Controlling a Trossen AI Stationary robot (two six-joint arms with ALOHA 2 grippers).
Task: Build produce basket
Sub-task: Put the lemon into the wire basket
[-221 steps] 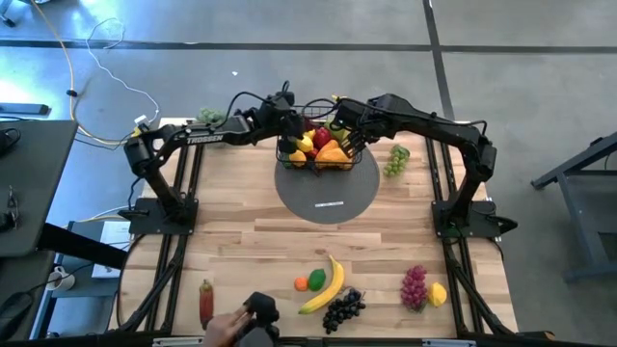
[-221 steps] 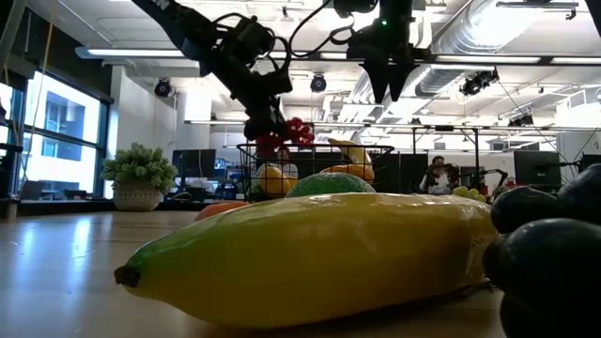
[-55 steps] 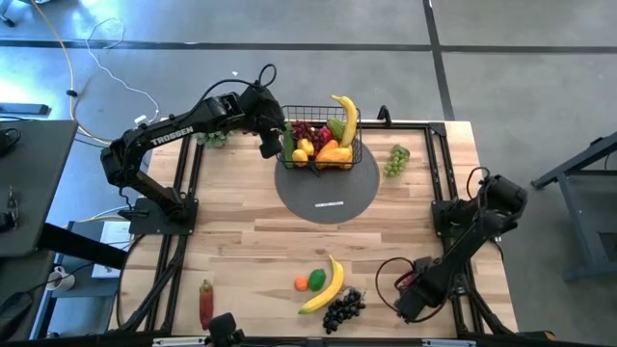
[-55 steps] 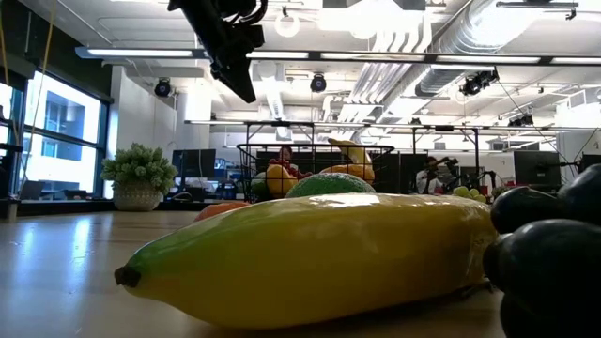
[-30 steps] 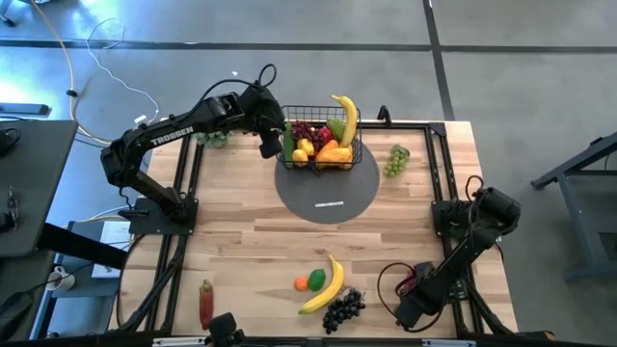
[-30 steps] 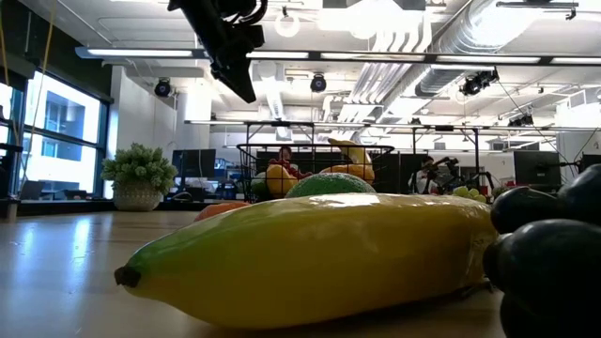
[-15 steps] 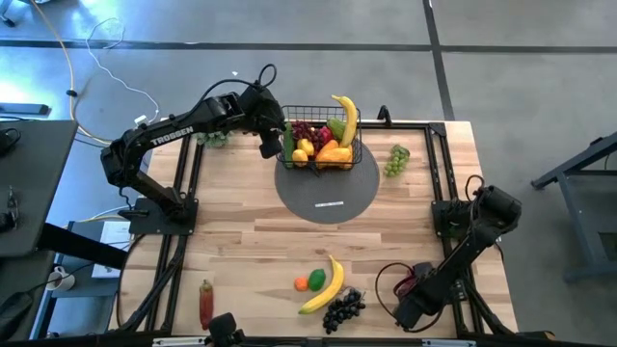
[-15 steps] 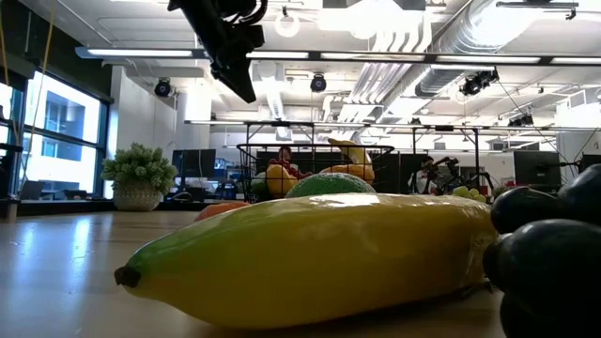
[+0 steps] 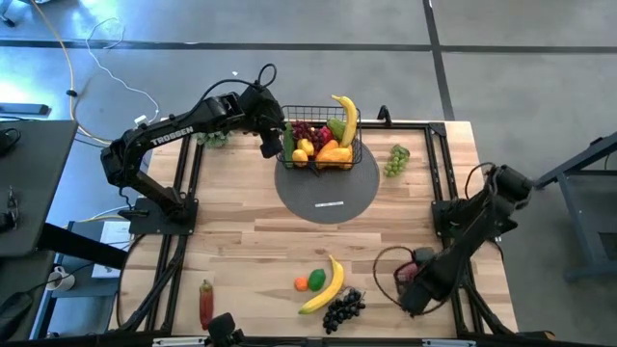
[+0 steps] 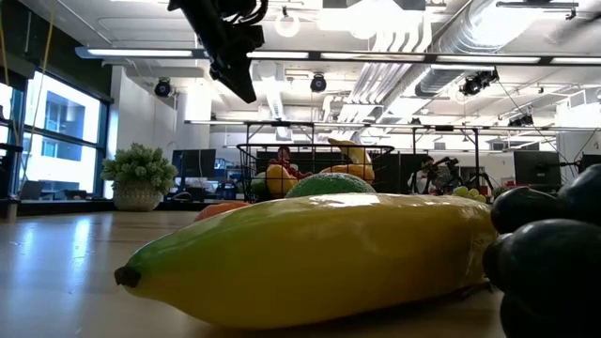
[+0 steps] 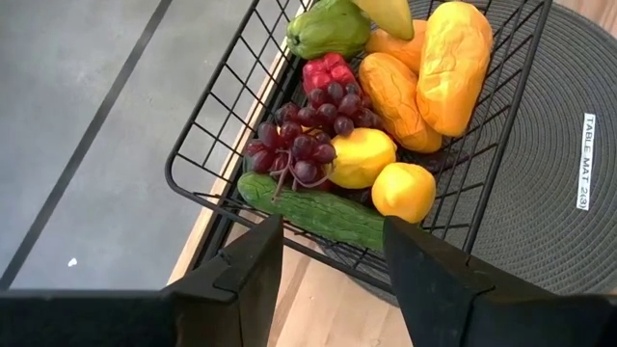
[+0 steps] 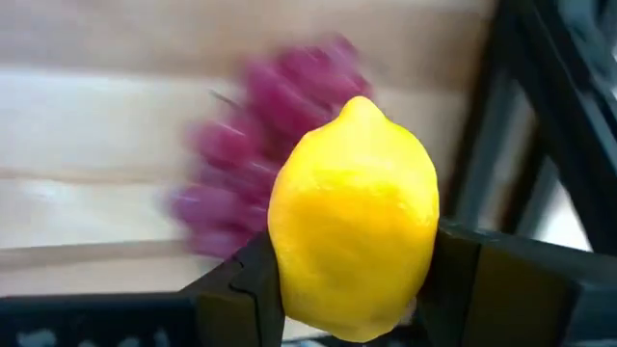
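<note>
High view: wooden table (image 9: 241, 241) on grey floor; right end effector (image 12: 352, 280) grips lemon (image 12: 353, 217), left (image 11: 328, 265) open.

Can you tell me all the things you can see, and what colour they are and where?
basket: 1, black, on the mat
mat: 1, grey, table's far middle
banana: 1, yellow, near edge
black grapes: 1 bunch, near edge
green grapes: 1 bunch, right of basket
lemon: 1, yellow, in right gripper
purple grapes: 1 bunch, behind lemon
left gripper: open, beside basket
right gripper: shut on lemon, near right corner
</note>
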